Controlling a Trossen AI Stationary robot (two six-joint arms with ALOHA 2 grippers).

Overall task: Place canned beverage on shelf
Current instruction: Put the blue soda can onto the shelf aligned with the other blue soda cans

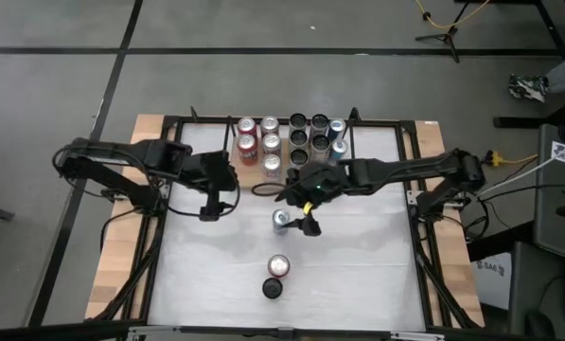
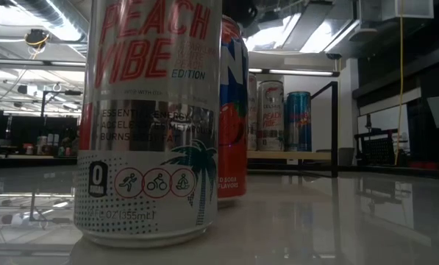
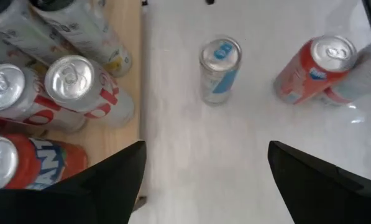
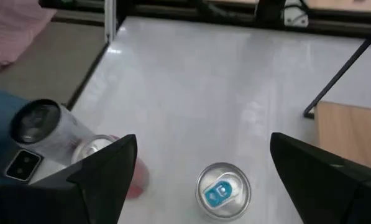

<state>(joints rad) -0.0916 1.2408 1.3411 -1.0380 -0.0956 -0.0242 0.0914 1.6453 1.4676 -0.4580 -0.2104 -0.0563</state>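
right gripper (image 1: 308, 225) open, empty, hovering over the slim silver can with blue tab (image 4: 222, 190), which stands upright on the white tabletop (image 1: 358, 275), between and just ahead of the fingers (image 4: 104, 174), short of the light-wood shelf with black rod uprights (image 4: 350, 134). left gripper (image 1: 208, 214) open, empty, beside the shelf's red-and-silver cans (image 3: 67, 87).

risk: an off-centre descent could let one finger clip the rim and tip the narrow can. the shelf is crowded, so placing could knock neighbouring cans.

Two dark jointed arms, black cabling
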